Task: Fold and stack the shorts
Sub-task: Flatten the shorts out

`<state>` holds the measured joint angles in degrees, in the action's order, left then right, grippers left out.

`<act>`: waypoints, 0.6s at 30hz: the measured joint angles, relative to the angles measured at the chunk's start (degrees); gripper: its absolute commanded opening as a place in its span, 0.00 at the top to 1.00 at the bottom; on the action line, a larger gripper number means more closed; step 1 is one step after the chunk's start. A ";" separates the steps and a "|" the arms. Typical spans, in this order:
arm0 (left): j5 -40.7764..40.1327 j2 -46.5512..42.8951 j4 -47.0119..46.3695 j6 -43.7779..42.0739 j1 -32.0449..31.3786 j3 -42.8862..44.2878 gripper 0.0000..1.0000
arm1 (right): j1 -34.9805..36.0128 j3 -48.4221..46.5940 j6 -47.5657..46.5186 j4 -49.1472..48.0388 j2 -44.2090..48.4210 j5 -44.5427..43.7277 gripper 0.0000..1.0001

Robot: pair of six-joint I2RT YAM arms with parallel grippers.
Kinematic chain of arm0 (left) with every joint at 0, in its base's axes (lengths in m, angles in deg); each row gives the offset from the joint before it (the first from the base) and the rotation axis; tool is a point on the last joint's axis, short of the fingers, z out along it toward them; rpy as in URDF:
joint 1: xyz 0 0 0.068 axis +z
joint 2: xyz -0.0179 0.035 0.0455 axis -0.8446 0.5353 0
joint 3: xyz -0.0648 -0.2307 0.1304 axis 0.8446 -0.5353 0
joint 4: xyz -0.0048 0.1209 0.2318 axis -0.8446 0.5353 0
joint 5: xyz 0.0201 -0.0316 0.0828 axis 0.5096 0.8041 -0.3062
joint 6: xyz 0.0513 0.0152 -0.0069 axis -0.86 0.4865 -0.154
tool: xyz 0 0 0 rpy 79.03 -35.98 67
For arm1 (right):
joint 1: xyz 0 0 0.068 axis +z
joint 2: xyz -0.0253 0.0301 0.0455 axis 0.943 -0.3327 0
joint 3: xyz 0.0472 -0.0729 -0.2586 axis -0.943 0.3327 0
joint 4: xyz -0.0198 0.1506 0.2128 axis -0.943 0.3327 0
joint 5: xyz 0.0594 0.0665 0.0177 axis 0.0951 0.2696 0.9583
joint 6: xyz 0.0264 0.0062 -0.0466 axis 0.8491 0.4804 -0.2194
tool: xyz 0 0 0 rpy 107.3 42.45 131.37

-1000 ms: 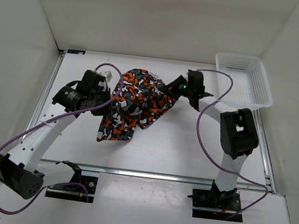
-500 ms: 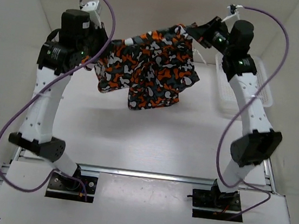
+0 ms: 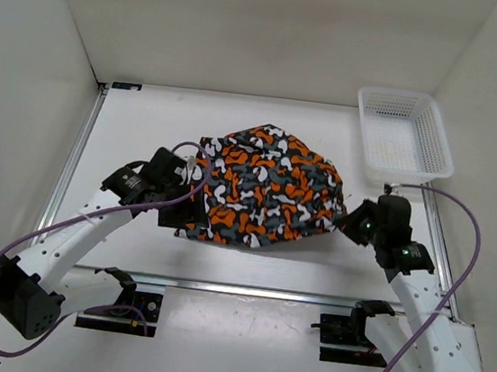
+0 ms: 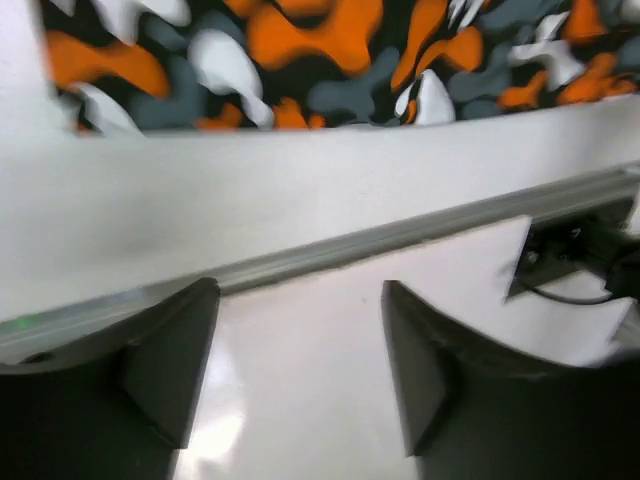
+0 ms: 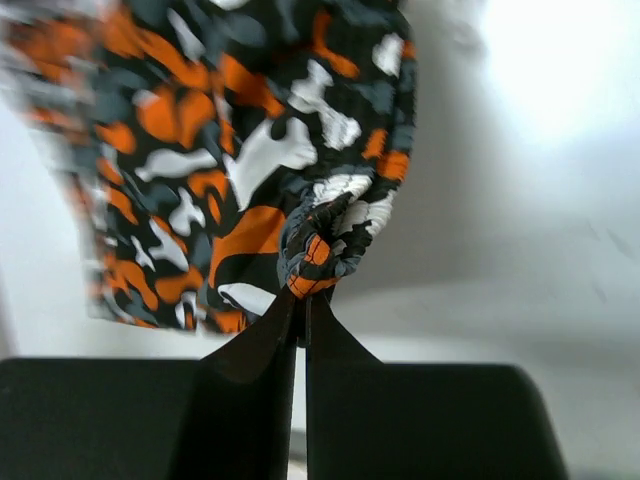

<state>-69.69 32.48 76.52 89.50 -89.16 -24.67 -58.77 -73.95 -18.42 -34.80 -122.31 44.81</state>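
- Orange, black, grey and white blotches are shown all over the shorts (image 3: 262,188), which are laid spread out on the white table (image 3: 147,128), about at its middle and between the two arms.
- The garment is seen flattened into a rough many-sided shape, and its near edge is kept short of the metal rail (image 3: 245,288) that is run along the table's near side.
- The left gripper (image 3: 188,204) is held well above the near left corner of the shorts.
- In the left wrist view the left gripper (image 4: 297,300) is shown with its jaws spread wide and nothing is held between them. Only bare table and the rail (image 4: 350,245) are seen in the gap, and the printed cloth (image 4: 300,50) is seen beyond the tips.
- The right gripper (image 3: 345,223) is placed at the right edge of the shorts.
- In the right wrist view the right gripper (image 5: 300,295) is shown pinched tight on a small bunched fold of the fabric (image 5: 250,170), from which the rest of the garment is spread away to the left of that view.
- A white mesh basket (image 3: 442,135) is set at the far right corner of the table, well apart from the shorts.
- A purple cable (image 3: 462,221) is looped along the right arm.
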 measured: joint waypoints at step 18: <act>-3.02 7.56 -8.33 16.59 6.21 -17.09 0.03 | 0.00 4.37 1.60 11.93 -1.97 -5.75 1.00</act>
<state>-72.70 40.04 68.19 106.09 -82.95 -41.76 -58.77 -69.58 -16.82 -22.86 -124.28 39.06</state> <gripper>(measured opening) 0.972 0.022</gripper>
